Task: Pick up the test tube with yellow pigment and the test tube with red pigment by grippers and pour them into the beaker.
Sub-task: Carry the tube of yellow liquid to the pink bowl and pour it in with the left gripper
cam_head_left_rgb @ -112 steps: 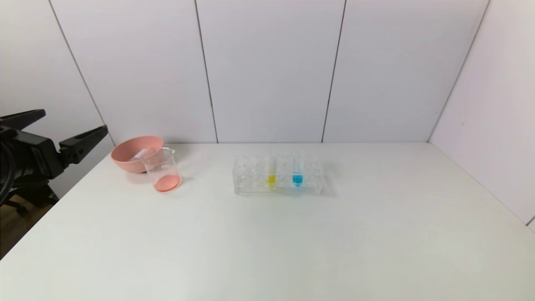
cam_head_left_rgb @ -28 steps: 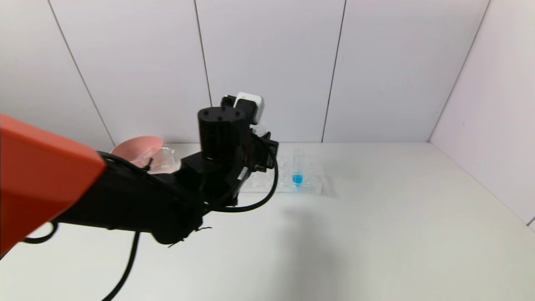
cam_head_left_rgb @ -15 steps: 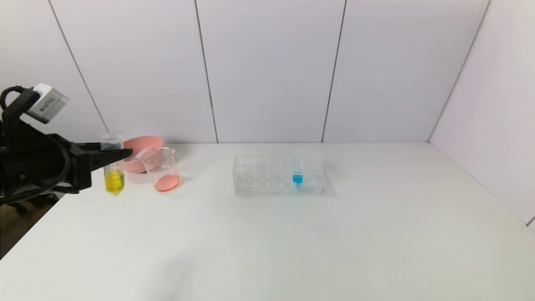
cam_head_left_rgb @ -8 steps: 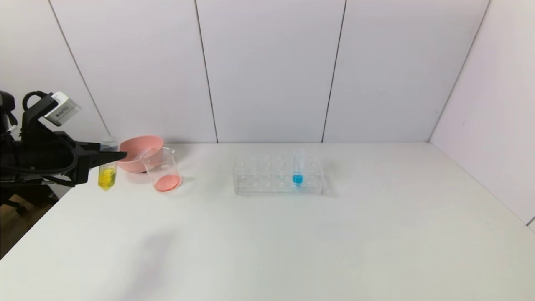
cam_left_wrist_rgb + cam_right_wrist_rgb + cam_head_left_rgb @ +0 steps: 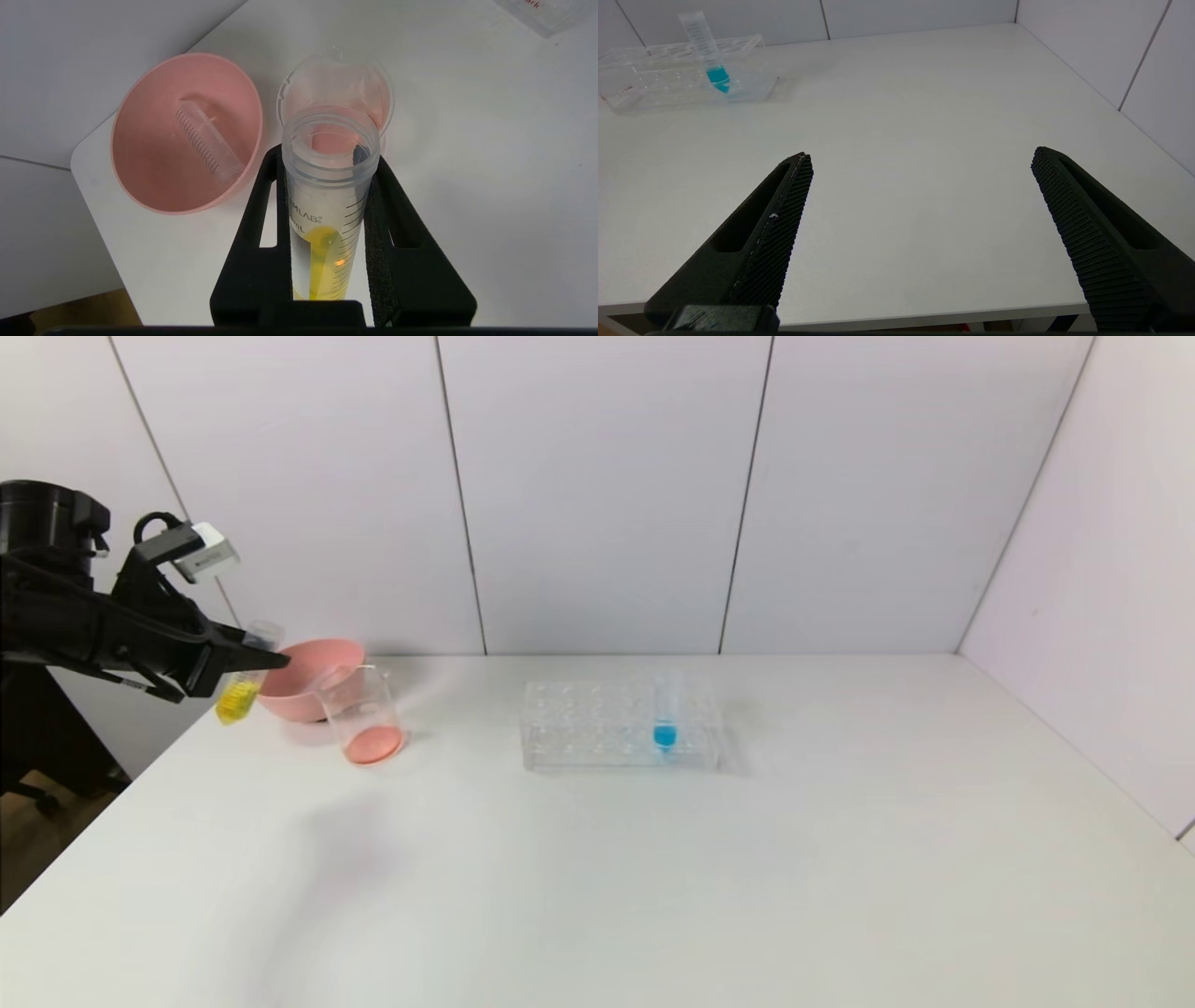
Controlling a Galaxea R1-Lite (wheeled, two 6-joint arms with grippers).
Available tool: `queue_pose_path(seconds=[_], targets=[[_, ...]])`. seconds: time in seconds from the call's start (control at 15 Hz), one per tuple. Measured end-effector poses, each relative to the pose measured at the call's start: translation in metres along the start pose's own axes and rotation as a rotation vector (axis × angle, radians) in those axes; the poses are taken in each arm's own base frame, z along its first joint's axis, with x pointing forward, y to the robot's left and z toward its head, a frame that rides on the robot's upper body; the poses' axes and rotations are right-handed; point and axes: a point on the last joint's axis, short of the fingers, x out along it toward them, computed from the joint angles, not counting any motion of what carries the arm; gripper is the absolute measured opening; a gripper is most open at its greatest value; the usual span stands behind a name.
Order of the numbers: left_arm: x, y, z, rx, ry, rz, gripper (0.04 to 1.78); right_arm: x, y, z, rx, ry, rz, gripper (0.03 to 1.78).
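Gripping the yellow-pigment test tube beside the beaker, red already inside, left gripper fingers clenched, yellow unpoured.

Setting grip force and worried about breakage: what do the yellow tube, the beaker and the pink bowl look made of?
Yellow tube: likely clear plastic, with a moulded threaded rim and printed scale. Beaker: thin, glossy and clear, either glass or plastic. Pink bowl: opaque matte, probably plastic.
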Motion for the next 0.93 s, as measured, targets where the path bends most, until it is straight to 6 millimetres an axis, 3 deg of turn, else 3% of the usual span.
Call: queue_pose_path(seconds=[0.47, 0.93], targets=[[0.011, 0.02, 0.023, 0.101, 0.23, -0.004, 0.45, 0.0, 0.0, 0.0, 0.0, 0.0, 0.0, 1.71], [0.057, 0.005, 0.045, 0.288, 0.364, 0.04, 0.45, 0.0, 0.0, 0.0, 0.0, 0.0, 0.0, 1.71]])
